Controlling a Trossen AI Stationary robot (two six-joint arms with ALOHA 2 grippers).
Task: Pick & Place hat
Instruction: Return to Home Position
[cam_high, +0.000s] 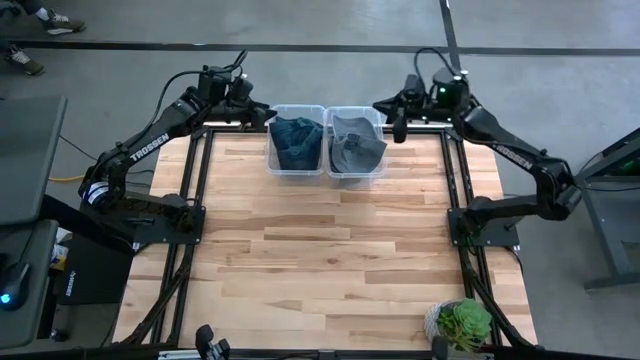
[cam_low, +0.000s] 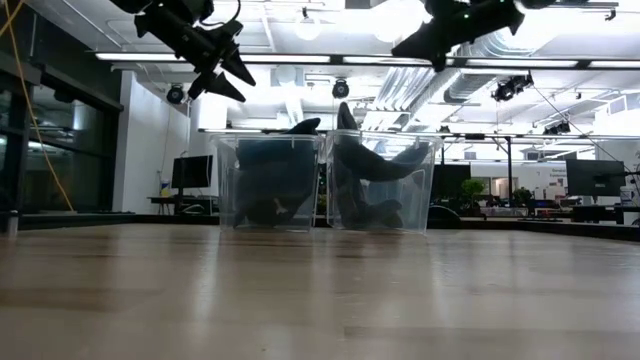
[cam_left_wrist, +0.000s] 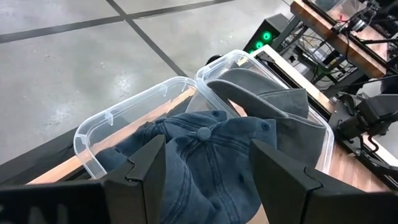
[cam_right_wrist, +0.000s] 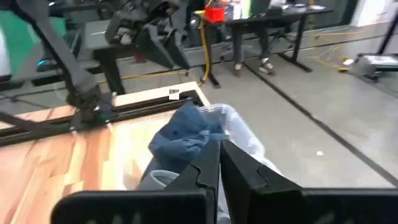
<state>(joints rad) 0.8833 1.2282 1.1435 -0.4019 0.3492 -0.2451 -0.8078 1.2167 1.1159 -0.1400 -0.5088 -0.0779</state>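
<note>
Denim-blue cap (cam_high: 294, 140) lies in the left transparent bin (cam_high: 296, 173); gray cap (cam_high: 356, 143) fills the right transparent bin (cam_high: 356, 178) (how many gray ones, cannot tell). Left gripper (cam_high: 266, 117) hovers by its bin, fingers spread, empty. Right gripper (cam_high: 399, 127) hangs by the other, fingers pressed together, empty. Judgement for homing: lift each wrist clear of bin walls and protruding brims first, then fold back slowly, with no sweep across the wooden table (cam_high: 320, 250).

The left arm (cam_high: 140, 150) and right arm (cam_high: 520, 165) are built of dark, angular links, each marked TROSSEN in white. Black cables (cam_high: 238, 66) are looped at the wrists. The left tool (cam_left_wrist: 208, 162) is formed of two flat, wedge-shaped black fingers (cam_left_wrist: 146, 168).
</note>
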